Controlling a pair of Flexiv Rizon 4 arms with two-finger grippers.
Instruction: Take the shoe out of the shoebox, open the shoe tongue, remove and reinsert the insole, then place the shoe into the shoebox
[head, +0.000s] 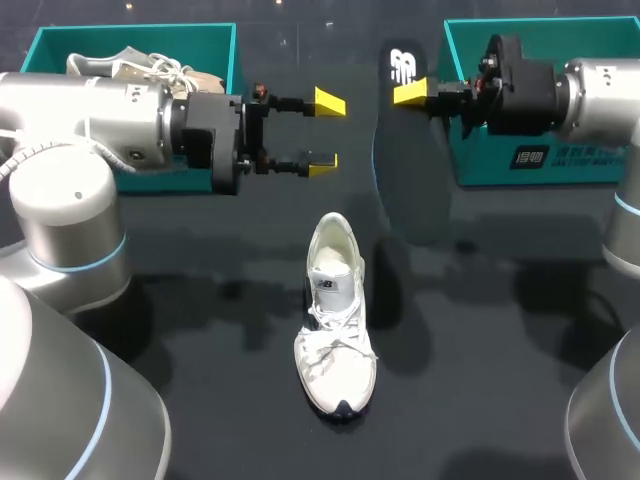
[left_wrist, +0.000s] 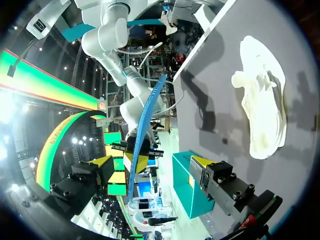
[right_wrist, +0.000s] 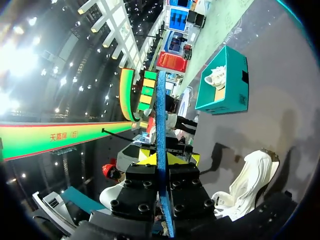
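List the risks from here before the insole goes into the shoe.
The right gripper pinches the insole near one end only, so its long free part may swing or slip. The shoe lies unheld; pushing the insole in may shove it. The open left gripper hangs close by and might clip the insole.

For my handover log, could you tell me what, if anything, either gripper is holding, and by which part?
The right gripper is shut on the insole near its printed end; the left gripper is open and empty.
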